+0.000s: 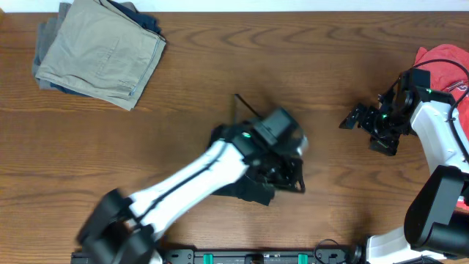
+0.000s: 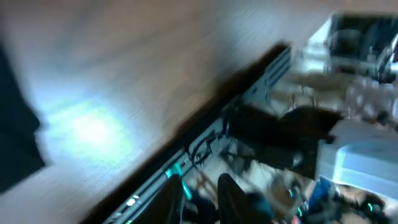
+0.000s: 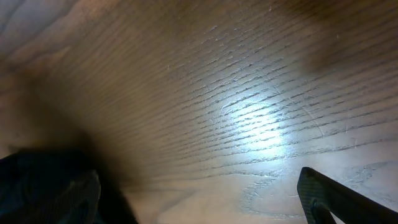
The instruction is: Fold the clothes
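Clothes: black soft cloth, lying flat under left claw, mostly hidden by arm. Long axis and heading unreadable. Left claw blurred, fingers near together; cannot tell if gripping. Right claw spread wide, empty, well apart from clothes.

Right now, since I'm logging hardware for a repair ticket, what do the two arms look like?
The left arm and right arm have white tube-shaped links between black joints. The left gripper and right gripper are black. Small green lights glow near both wrists; a black cable loops beside the right arm.
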{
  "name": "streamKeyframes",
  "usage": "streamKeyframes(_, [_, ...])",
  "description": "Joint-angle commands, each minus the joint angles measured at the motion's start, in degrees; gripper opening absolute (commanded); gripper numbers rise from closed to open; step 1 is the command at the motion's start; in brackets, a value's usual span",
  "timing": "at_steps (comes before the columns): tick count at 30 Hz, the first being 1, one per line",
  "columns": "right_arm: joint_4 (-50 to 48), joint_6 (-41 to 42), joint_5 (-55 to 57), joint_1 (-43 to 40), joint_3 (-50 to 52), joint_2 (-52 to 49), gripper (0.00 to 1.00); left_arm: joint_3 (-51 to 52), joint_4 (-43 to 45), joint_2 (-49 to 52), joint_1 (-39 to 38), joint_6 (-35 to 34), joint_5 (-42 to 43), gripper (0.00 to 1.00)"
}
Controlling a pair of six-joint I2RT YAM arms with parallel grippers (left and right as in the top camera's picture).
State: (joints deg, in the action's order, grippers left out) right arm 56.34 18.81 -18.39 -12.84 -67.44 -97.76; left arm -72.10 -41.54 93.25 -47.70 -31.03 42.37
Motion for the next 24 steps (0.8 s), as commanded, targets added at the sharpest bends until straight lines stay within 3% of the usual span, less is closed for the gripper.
streamKeyframes(1, [0.0,-0.7,0.0,-0.2,-0.8,1.1,0.99,-0.6,-3.8,-3.7,5.5,2.3,-13.3,0.22])
streamKeyframes(4, [0.0,-0.7,0.0,-0.2,-0.8,1.1,0.99,-0.6,-7.0,-4.5,10.7,2.3,-19.8,0.22])
streamKeyframes(9, [0.0,-0.7,0.0,-0.2,-0.8,1.1,0.99,-0.4,-7.0,-3.0,15.5,3.2,-17.3,0.22])
streamKeyframes(17, [0.0,-0.7,0.0,-0.2,-0.8,1.1,0.99,-0.2,-3.5,5.6,15.6,7.1,-13.1,0.21])
streamKeyframes(24, [0.0,-0.7,0.0,-0.2,-0.8,1.1,0.99,-0.2,3.8,19.3,15.6,13.6,1.4,0.21])
